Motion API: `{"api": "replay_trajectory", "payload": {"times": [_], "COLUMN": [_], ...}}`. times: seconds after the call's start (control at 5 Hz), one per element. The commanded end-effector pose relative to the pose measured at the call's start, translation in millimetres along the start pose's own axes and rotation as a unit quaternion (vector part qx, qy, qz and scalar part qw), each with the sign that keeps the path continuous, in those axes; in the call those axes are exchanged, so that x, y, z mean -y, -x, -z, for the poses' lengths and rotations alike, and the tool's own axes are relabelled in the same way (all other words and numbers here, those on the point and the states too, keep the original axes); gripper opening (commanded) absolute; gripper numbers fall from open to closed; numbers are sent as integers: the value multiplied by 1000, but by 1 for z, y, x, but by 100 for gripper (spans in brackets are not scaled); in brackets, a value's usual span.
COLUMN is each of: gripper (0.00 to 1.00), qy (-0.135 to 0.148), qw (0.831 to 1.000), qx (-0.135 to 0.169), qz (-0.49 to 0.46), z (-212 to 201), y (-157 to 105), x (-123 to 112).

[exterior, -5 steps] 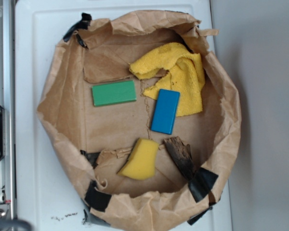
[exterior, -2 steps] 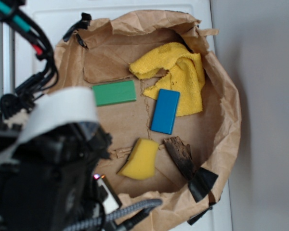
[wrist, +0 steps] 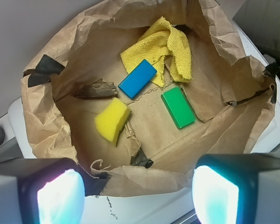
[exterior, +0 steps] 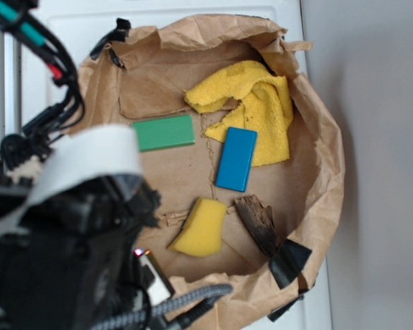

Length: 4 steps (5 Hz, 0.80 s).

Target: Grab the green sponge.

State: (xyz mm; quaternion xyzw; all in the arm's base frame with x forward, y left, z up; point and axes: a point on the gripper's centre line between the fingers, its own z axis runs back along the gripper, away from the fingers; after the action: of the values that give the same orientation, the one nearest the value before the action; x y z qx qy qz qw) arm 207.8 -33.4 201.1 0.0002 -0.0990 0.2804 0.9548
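The green sponge point(exterior: 164, 132) lies flat on the floor of a brown paper basin point(exterior: 316, 206), left of centre; in the wrist view it point(wrist: 178, 107) lies right of centre. My gripper point(wrist: 137, 196) is open and empty, its two fingers wide apart at the bottom of the wrist view, above the basin's near rim and well short of the sponge. In the exterior view the arm point(exterior: 69, 234) fills the lower left and the fingertips are hidden behind it.
A blue block point(exterior: 236, 159), a yellow wedge sponge point(exterior: 201, 227), a yellow cloth point(exterior: 258, 103) and a dark bark piece point(exterior: 257, 221) also lie in the basin. The basin's crumpled walls stand up all round. It sits on a white board point(exterior: 48, 55).
The arm has come into the exterior view from the lower left since one second ago. Since 0.4 s ago it has barely moved. The objects have not moved.
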Motion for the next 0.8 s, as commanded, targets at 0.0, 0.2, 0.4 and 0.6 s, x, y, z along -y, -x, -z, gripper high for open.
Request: {"api": "replay_trajectory", "payload": {"times": [0.0,0.2,0.4,0.6], "gripper": [100,100,100,100], "qy": [-53,-44,-42,-40], "qw": [994,991,990,985], "qx": [44,47,27,10], "qz": [-84,-118,-135,-170], "z": [60,94,110,122], "y": [-28,-35,-42,-45], "x": [-2,6,20,39]}}
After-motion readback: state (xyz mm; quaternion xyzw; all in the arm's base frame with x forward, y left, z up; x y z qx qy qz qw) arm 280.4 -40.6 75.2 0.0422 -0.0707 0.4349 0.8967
